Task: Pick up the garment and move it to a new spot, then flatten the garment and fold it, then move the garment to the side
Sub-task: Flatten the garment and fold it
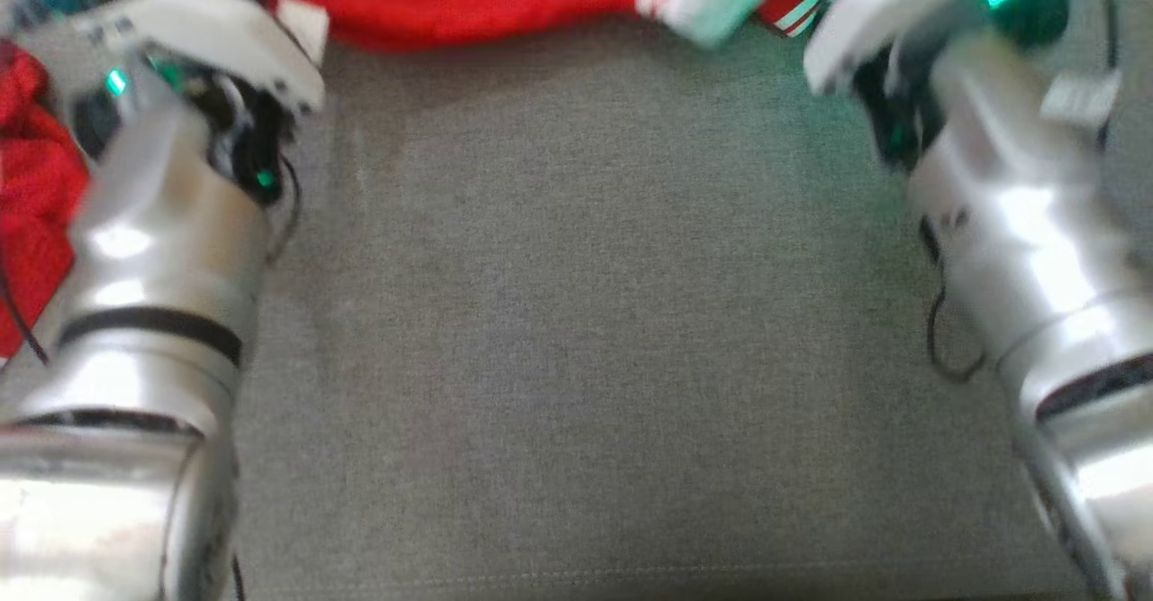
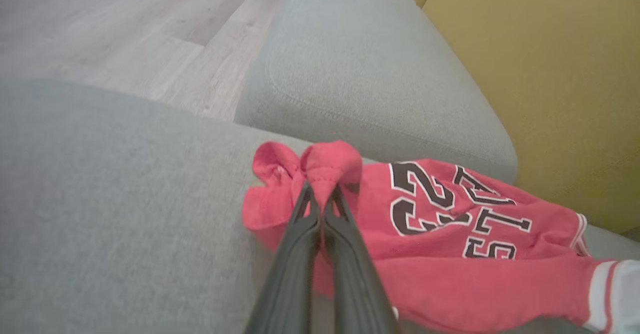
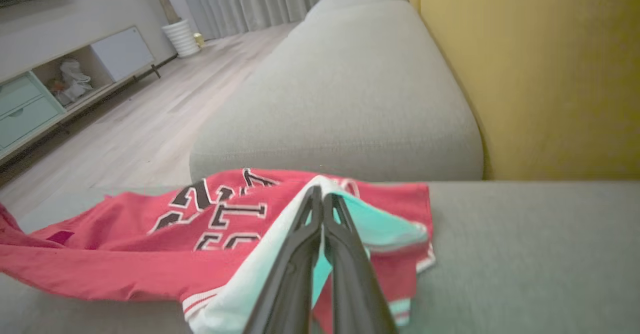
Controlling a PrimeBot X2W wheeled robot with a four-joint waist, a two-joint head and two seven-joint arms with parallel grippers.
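Garments: one red garment (image 2: 450, 234) with dark lettering.
Grippers: two, the left gripper (image 2: 322, 189) and the right gripper (image 3: 323, 194).
Fingers: two long dark fingers (image 2: 297, 254) on each gripper, four in all.
Forearms: two silver forearms (image 1: 153, 250) showed in the head view.
Seat cushions: three grey seat cushions (image 3: 350, 98) were in a row in the right wrist view.
Cabinets: one low cabinet (image 3: 60, 83) stood by the wall.
Pots: one white ribbed pot (image 3: 180, 37) was on the floor.

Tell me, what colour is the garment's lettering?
Black with white outlines on the red garment; best in left wrist view.
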